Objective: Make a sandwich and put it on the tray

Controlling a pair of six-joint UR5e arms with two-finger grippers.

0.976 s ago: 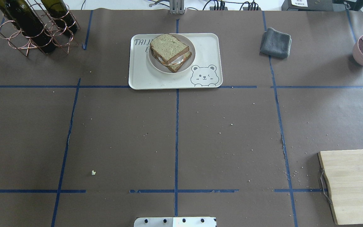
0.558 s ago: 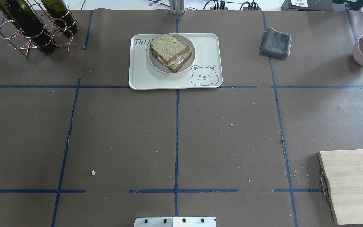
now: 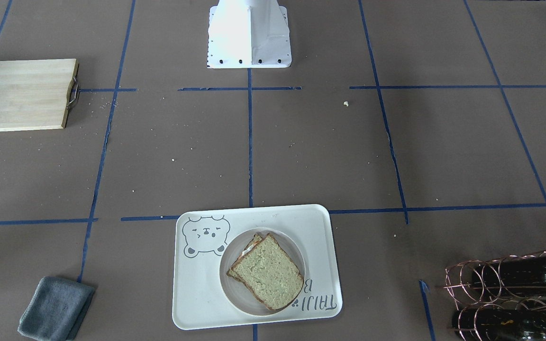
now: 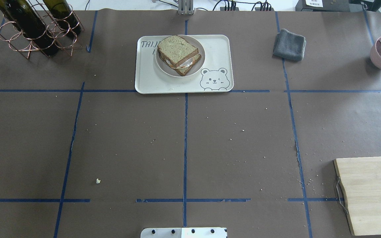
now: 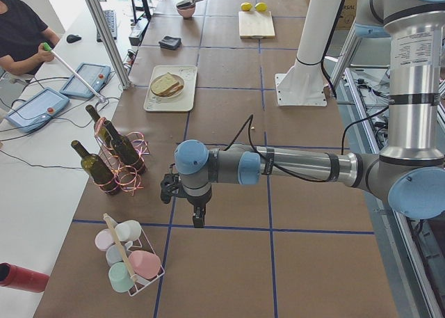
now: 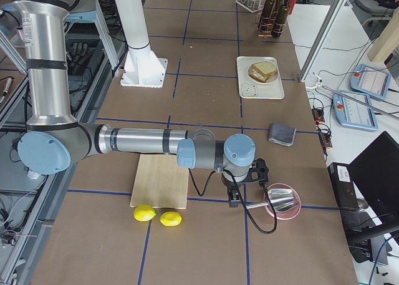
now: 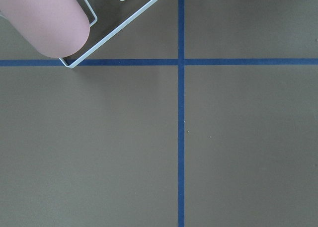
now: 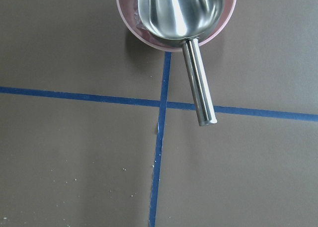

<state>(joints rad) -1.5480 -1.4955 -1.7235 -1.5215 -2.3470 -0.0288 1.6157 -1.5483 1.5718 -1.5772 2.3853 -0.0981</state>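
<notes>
Exterior left view: near, at lower centre, the left tool [image 5: 198,219] hangs over the worktop [image 5: 229,262]. Far off at upper left, the sandwich [image 5: 167,85] sits on a round plate [image 3: 235,296] on the tray [image 5: 167,104]. Exterior right view: the right tool [image 6: 234,201] hangs beside a pink bowl [image 6: 280,216]. Whether either tool's fingers are apart or together, I cannot tell.
</notes>
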